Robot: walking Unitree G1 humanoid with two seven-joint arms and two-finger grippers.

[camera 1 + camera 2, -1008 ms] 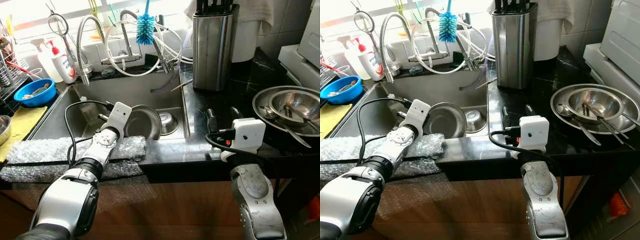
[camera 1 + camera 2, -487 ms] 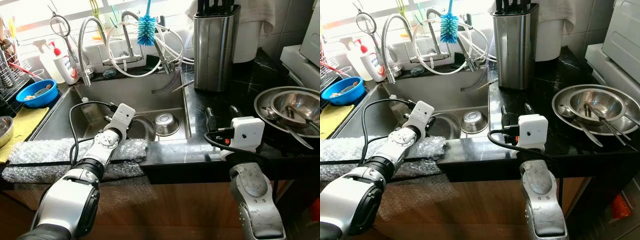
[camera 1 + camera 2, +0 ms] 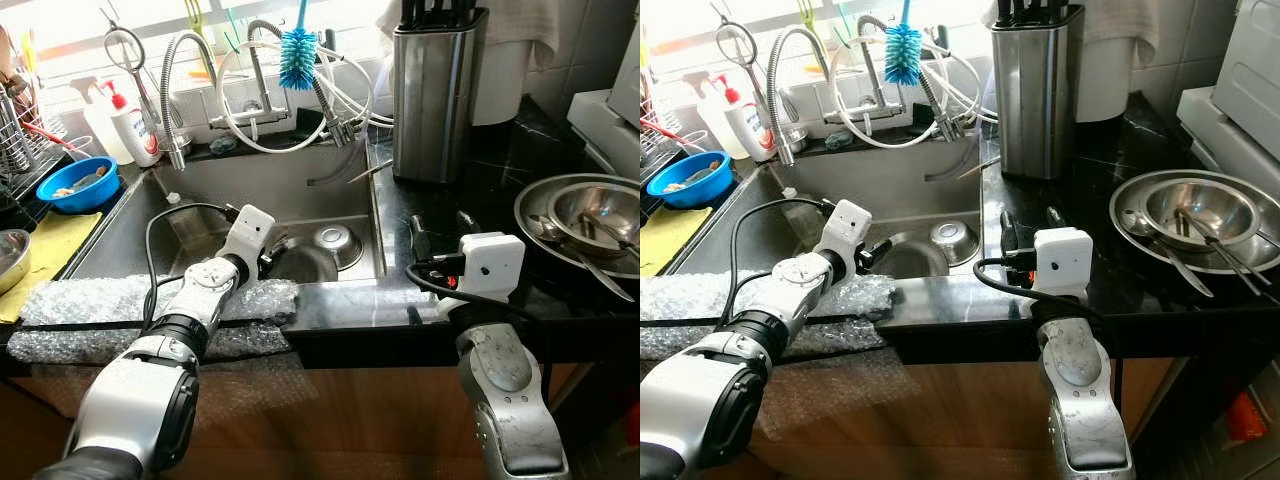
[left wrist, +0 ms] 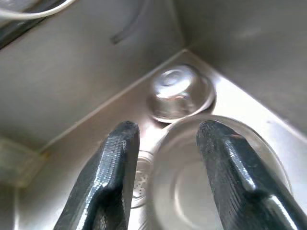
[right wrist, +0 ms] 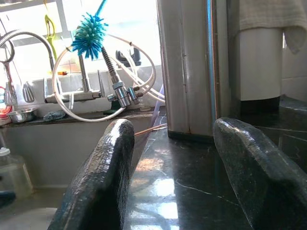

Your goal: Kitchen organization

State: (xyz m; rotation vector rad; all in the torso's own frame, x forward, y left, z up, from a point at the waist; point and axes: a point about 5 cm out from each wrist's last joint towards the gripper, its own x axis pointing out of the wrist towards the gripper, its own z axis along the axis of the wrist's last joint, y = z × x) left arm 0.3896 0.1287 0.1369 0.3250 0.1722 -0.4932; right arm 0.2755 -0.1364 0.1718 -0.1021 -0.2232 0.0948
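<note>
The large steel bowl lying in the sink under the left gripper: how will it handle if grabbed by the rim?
The large steel bowl looks thin and rigid, probably light. Its shiny, possibly wet rim may slip between the open left gripper fingers, and it could swing or tilt.

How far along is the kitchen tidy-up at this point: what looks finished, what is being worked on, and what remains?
Looks done: bowls and spoons sit stacked in the steel basin on the counter. In hand: the left gripper, fingers open, hovers in the sink over the large steel bowl, not gripping it. Left: that bowl and the small upturned bowl are in the sink. The right gripper rests open over the counter.
</note>
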